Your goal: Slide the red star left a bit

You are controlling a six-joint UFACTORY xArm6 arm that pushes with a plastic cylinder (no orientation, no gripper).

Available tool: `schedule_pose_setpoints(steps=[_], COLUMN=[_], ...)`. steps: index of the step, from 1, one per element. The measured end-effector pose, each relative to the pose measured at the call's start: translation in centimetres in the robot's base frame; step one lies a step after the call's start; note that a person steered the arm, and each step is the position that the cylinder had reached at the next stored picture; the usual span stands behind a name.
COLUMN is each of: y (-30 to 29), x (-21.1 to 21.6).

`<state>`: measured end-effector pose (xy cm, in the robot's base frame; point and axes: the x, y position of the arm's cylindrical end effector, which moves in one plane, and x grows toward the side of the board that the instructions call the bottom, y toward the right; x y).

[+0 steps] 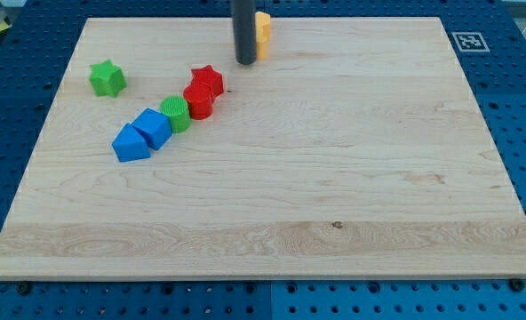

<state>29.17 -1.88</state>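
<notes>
The red star [208, 80] lies on the wooden board [334, 178] at the upper left of centre. It touches a red cylinder [198, 101] just below it. My tip [244, 62] stands above and to the right of the star, a short gap away. A yellow block [262, 34] sits right behind the rod, partly hidden by it.
A green cylinder [176, 114], a blue block [153, 127] and a blue triangular block [130, 144] run in a diagonal line down-left from the red cylinder. A green star [107, 78] sits alone at the left. The board's top edge is close above the rod.
</notes>
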Motion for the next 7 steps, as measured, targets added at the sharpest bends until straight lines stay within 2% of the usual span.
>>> schedule_pose_setpoints(steps=[3,4,5,7], y=[2.6,4.6,0.9,-3.3], x=[-1.6,2.6,3.9,3.9])
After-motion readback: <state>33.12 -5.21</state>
